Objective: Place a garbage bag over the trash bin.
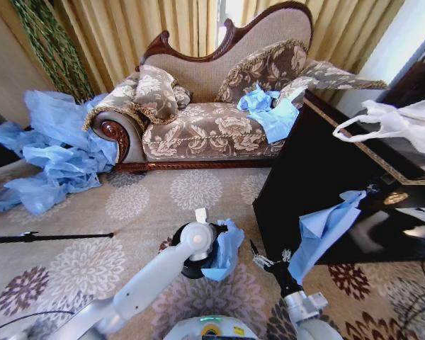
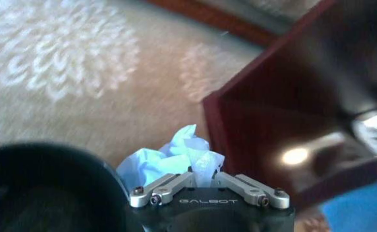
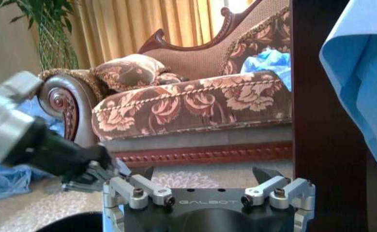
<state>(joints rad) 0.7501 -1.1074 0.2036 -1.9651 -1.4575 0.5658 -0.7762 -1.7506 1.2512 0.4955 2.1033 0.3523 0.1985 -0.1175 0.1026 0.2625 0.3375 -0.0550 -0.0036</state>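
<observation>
Left wrist view: fingers (image 2: 204, 181) pinching garbage bag (image 2: 169, 157).

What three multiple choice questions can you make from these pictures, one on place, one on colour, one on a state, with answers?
1. Where is the small black cylindrical trash bin?
A. on the floral sofa
B. on the patterned carpet under the left arm
C. on the dark cabinet

2. What colour is the crinkly plastic garbage bag at the bin?
A. light blue
B. white
C. green

3. How does the right claw stand?
A. shut on the bag
B. open, holding nothing
C. shut on a cushion

Answers: 1 B, the bin sits on the carpet below the left claw. 2 A, light blue plastic bunches beside its rim. 3 B, in the right wrist view its fingers are spread with nothing between.
</observation>
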